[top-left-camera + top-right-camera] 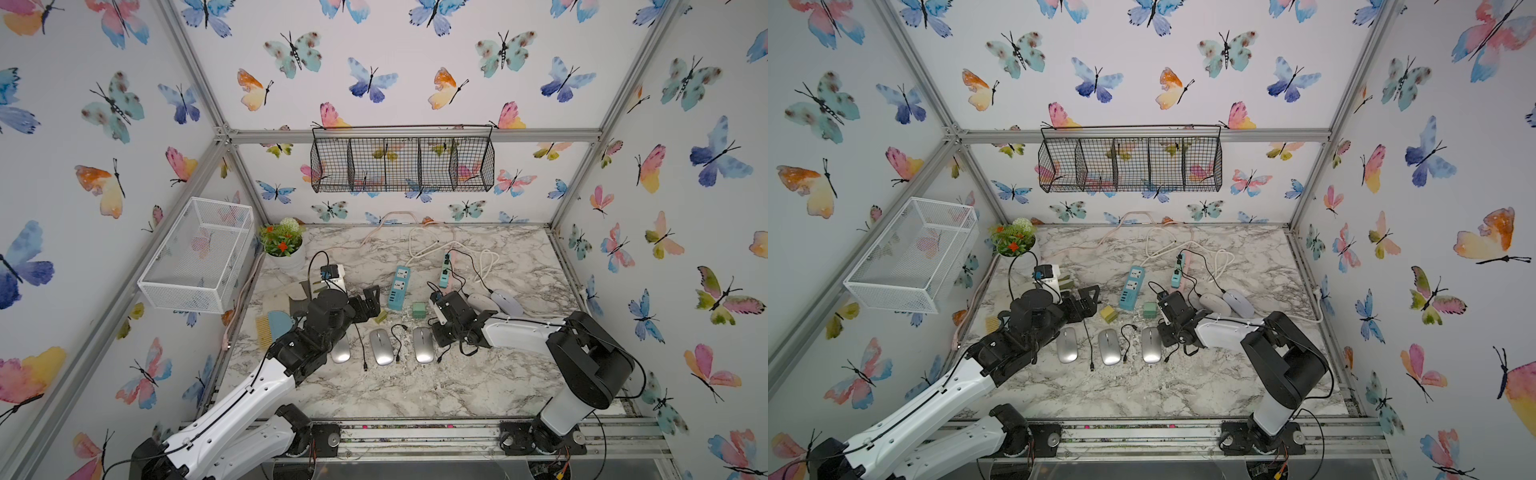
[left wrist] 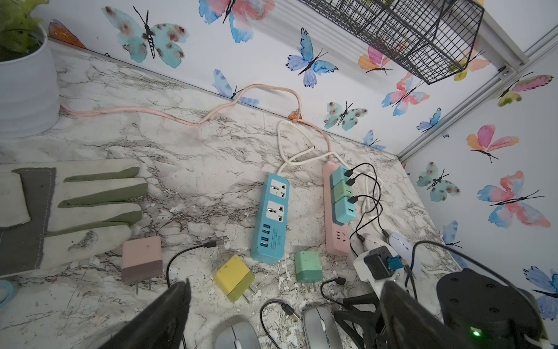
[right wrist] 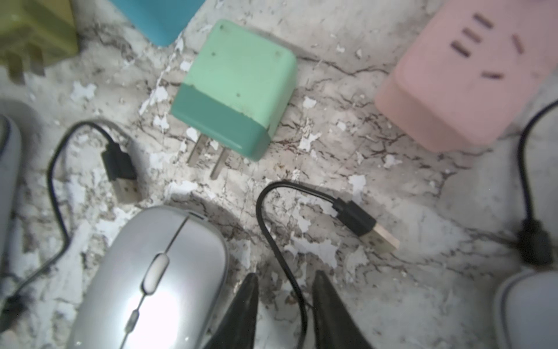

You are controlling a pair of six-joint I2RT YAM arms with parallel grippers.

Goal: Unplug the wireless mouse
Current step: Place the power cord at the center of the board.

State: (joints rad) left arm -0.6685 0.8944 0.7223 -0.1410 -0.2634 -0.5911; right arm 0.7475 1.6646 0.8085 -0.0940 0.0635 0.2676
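1. Marble-print tabletop point(image 1: 415, 390), butterfly wallpaper on every wall, black wire basket point(image 1: 402, 164) hung on the back wall.
2. Wireless mouse point(image 3: 151, 281): flat silver shell, grey scroll wheel, seam down the middle, glare on its back.
3. Location: mid-table, rightmost in a row with two other silver mice point(image 1: 381, 347); visible in both top views.
4. Black cable point(image 3: 268, 217) lies just beside the mouse and I see no contact with it in the right wrist view. Its USB plug point(image 3: 367, 226) lies loose on the marble, near the green charger point(image 3: 235, 90) and the end of the pink power strip point(image 3: 468, 75).
5. Right gripper point(image 3: 283, 278): jaws stand a narrow gap apart. The cable runs through that gap with marble showing on both sides of it, so I read it as pinching nothing.
6. Right arm: comes in from the right edge, forearm low and near level over the table, wrist right beside the mouse.
7. Left gripper point(image 2: 288, 285): jaws wide, nothing in them, hovering on the near side of the blue power strip point(image 2: 270, 217).
8. Left arm: stretched in from the near-left corner.
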